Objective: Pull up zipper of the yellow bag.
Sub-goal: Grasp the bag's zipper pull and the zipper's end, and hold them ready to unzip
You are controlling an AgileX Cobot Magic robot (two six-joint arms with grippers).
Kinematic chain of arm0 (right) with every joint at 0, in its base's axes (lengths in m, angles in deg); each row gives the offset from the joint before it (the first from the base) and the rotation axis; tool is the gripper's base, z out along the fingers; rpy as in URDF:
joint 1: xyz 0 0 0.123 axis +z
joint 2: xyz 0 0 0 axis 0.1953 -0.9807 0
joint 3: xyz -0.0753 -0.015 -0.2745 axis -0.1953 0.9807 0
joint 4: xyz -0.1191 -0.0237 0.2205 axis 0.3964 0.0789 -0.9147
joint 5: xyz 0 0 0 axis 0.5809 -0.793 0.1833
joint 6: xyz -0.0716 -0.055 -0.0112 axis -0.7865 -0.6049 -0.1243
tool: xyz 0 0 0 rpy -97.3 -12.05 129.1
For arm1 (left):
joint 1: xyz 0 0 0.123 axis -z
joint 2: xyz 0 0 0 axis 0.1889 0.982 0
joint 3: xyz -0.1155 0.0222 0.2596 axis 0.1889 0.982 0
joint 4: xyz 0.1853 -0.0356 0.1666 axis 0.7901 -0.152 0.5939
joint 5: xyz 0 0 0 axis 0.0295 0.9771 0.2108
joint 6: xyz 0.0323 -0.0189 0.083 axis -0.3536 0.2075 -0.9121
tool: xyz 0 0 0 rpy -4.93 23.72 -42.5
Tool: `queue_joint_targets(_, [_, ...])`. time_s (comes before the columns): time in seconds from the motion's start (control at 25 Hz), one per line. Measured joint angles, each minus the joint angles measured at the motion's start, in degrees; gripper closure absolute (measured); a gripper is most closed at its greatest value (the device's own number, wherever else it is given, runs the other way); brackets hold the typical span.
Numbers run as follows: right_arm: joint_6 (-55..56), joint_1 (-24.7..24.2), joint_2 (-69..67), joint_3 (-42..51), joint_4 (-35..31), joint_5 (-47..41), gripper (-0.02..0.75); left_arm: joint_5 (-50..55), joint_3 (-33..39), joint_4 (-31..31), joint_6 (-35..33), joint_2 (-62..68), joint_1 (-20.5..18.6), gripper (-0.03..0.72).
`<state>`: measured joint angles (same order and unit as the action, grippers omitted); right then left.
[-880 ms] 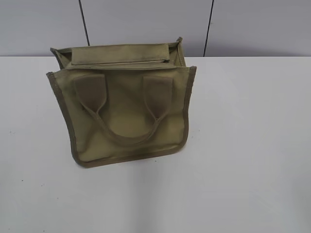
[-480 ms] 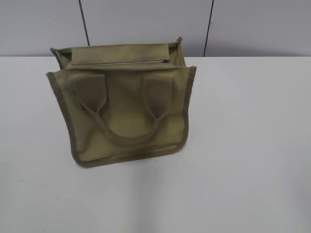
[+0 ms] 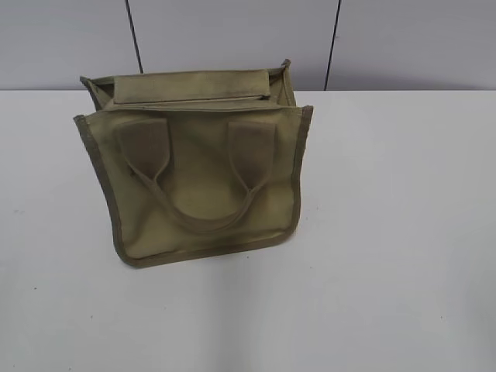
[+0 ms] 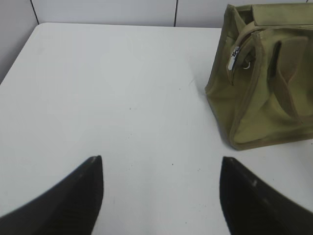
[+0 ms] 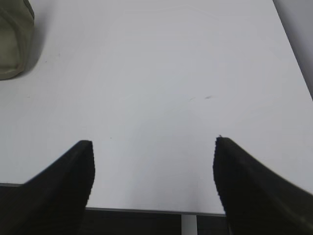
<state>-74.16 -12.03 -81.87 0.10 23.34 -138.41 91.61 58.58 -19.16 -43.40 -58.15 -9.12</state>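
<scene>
I see flat, even light, a soft shadow under the bag (image 3: 198,186), and slightly soft focus throughout.

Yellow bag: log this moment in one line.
yellow bag upright on table | pull tab untouched | left gripper open, empty | right gripper open, empty

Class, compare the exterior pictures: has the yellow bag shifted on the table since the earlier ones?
No. The yellow bag keeps its place: its top right corner sits at the same spot left of the dark wall seam behind it.

One yellow bag (image 3: 198,174), one zipper (image 4: 234,58), one table (image 3: 387,232), two claws.
</scene>
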Motion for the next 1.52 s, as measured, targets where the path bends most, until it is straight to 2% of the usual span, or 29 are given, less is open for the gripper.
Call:
queue_joint_targets(0.24, [0.0, 0.0, 0.0, 0.0, 0.0, 0.0, 0.160, -0.3, 0.0, -1.1, 0.0, 0.7, 0.0, 0.137])
queue_joint_targets(0.36, [0.0, 0.0, 0.0, 0.0, 0.0, 0.0, 0.160, -4.5, -1.0, -2.3, 0.0, 2.2, 0.0, 0.137])
queue_joint_targets(0.6, [0.0, 0.0, 0.0, 0.0, 0.0, 0.0, 0.160, -25.2, 0.1, -2.5, 0.0, 7.6, 0.0, 0.137])
queue_joint_targets(0.72, [0.0, 0.0, 0.0, 0.0, 0.0, 0.0, 0.160, -38.9, 3.9, -2.4, 0.0, 13.6, 0.0, 0.137])
queue_joint_targets(0.84, [0.0, 0.0, 0.0, 0.0, 0.0, 0.0, 0.160, -57.0, 9.3, -2.4, 0.0, 20.4, 0.0, 0.143])
queue_joint_targets(0.96, [0.0, 0.0, 0.0, 0.0, 0.0, 0.0, 0.160, -73.1, 14.1, -2.0, 0.0, 29.2, 0.0, 0.188])
queue_joint_targets(1.08, [0.0, 0.0, 0.0, 0.0, 0.0, 0.0, 0.160, -80.9, 16.6, 3.0, 0.7, 39.8, 0.4, 0.231])
queue_joint_targets(1.24, [0.0, 0.0, 0.0, 0.0, 0.0, 0.0, 0.160, -88.8, 16.9, 13.2, 5.2, 56.0, 2.0, 0.244])
queue_joint_targets(1.52, [0.0, 0.0, 0.0, 0.0, 0.0, 0.0, 0.160, -102.6, 15.3, 36.9, 15.2, 78.1, 2.2, 0.286])
